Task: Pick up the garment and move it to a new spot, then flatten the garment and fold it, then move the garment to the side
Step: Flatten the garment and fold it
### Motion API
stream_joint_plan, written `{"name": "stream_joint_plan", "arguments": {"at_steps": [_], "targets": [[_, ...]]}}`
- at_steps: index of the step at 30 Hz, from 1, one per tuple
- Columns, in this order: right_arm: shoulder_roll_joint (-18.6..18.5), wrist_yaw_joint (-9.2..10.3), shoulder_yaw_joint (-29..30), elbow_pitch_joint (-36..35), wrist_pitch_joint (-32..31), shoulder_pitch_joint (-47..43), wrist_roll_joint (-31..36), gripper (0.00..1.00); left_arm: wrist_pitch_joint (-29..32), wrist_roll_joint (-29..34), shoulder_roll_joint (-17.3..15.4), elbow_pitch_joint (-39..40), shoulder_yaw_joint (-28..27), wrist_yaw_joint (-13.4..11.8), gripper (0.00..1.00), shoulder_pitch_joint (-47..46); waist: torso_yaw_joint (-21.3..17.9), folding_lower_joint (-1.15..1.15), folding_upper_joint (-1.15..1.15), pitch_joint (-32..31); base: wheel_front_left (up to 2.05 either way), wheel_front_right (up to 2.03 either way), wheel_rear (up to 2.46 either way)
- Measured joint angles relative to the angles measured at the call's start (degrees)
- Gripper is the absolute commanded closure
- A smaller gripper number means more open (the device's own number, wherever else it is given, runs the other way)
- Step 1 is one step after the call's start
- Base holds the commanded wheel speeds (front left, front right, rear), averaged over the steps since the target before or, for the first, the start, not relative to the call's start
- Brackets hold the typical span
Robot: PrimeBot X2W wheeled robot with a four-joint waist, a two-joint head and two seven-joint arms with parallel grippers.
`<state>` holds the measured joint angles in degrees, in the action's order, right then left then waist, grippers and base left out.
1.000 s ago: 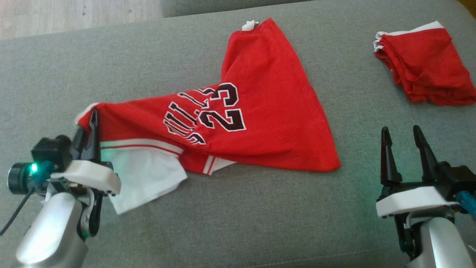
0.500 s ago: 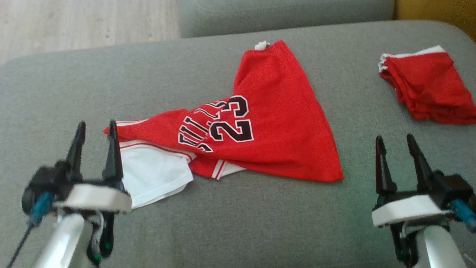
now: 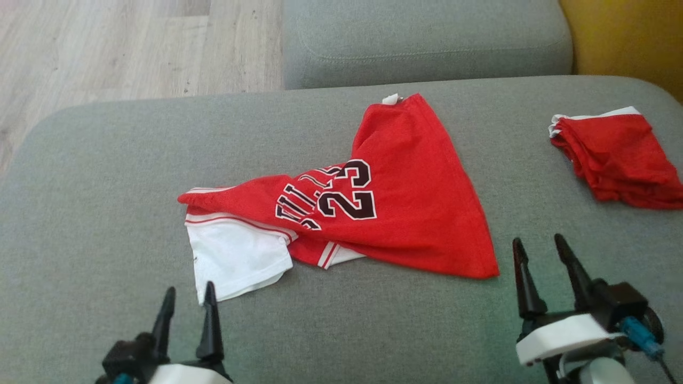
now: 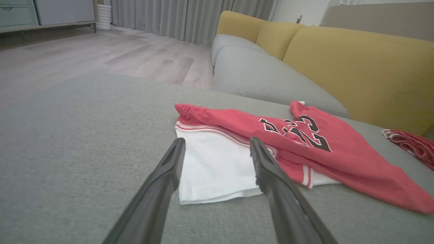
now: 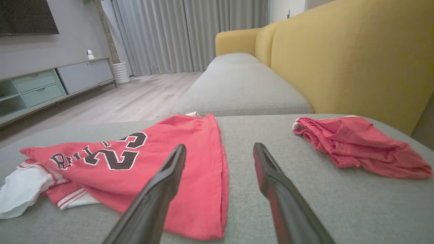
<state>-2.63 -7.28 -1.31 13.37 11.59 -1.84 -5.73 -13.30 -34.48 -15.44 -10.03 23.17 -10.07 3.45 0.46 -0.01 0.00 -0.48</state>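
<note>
Garment (image 3: pixel 416 213) (red, 23, white sleeve) lies rumpled on the cushion (image 3: pixel 106 186); left gripper (image 3: pixel 190 288) and right gripper (image 3: pixel 538 239) spread wide, empty.

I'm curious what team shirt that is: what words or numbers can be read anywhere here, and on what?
"23" on the red jersey, in dark white-edged digits.
Lettering beside it: creased under a fold, not fully readable.
White tag at the jersey's far corner: too small to read.
Second red garment: no text shows.
</note>
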Motion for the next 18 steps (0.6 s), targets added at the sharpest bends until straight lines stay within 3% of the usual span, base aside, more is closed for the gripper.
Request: {"name": "stream_joint_plan", "arguments": {"at_steps": [18], "targets": [[0.0, 0.0, -3.7, 6.0, -0.5, 0.0, -1.4, 0.0, -0.9, 1.8, 2.4, -6.1, 0.9, 1.6, 0.0, -0.1, 0.2, 0.01, 0.0, -3.0, 0.0, 0.0, 0.0]]}}
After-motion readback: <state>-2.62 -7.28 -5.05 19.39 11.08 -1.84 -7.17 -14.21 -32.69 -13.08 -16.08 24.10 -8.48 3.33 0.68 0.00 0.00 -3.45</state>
